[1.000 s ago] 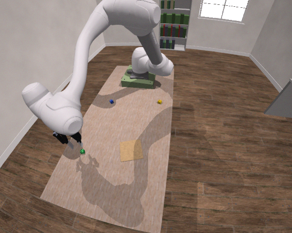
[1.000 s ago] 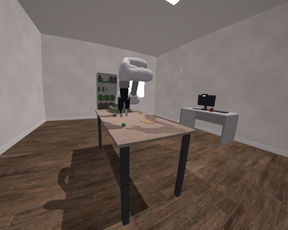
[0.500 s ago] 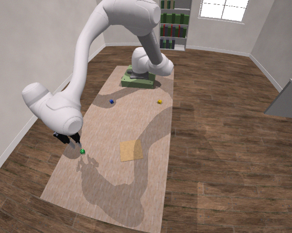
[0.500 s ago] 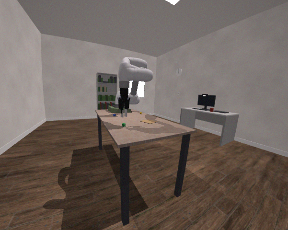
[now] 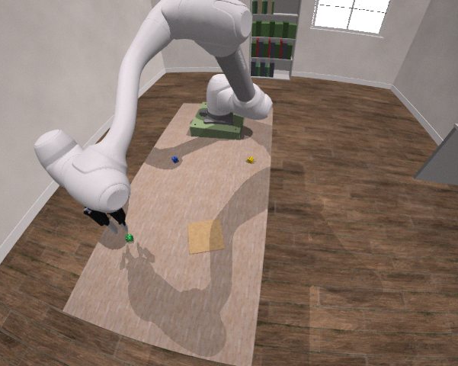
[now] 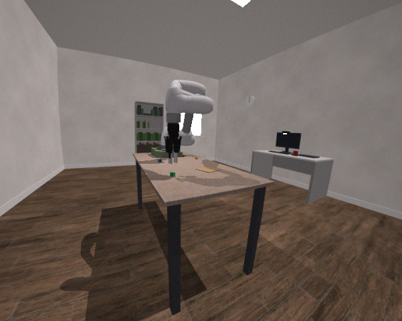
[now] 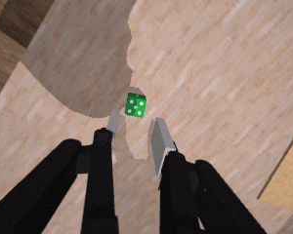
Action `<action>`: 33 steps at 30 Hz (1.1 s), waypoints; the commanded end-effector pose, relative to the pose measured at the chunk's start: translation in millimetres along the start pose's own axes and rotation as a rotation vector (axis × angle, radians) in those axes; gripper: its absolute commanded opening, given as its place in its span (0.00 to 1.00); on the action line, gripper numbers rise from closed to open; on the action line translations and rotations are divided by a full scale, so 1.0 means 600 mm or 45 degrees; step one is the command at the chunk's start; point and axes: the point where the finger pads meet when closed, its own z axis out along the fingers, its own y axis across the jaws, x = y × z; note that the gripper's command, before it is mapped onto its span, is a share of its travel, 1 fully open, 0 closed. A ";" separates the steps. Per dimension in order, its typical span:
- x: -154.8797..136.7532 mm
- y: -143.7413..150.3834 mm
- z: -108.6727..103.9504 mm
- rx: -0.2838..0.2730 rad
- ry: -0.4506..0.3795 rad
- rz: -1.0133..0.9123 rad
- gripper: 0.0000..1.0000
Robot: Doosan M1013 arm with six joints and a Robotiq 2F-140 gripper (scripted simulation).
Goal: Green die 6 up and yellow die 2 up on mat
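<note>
The green die [image 5: 129, 238] [image 6: 172, 174] [image 7: 136, 105] lies flat on the wooden table near its left edge, partly in the arm's shadow. My gripper [image 5: 118, 228] [image 6: 172, 161] [image 7: 136, 126] hangs above it, fingers pointing down, narrowed to a small gap with nothing between them. In the wrist view the die sits just beyond the fingertips. The tan mat [image 5: 205, 236] [image 6: 206, 169] [image 7: 288, 180] lies to the right of the green die, with nothing on it. The yellow die [image 5: 251, 159] [image 6: 196, 157] and the blue die [image 5: 174, 158] [image 6: 159, 160] sit far back near the robot base.
The green robot base [image 5: 216, 127] stands at the far end of the table [image 5: 103, 291]. The table's left edge runs close to the green die. A bookshelf [image 5: 273, 37] and a desk with a monitor [image 6: 287, 140] stand away from the table.
</note>
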 end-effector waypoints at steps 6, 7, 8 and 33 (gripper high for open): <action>0.000 0.000 0.006 0.000 -0.001 0.000 0.32; 0.000 0.000 0.007 0.000 -0.001 0.000 0.32; 0.000 0.000 0.007 0.000 -0.001 0.000 0.32; -0.001 0.000 0.060 0.000 -0.001 0.000 0.32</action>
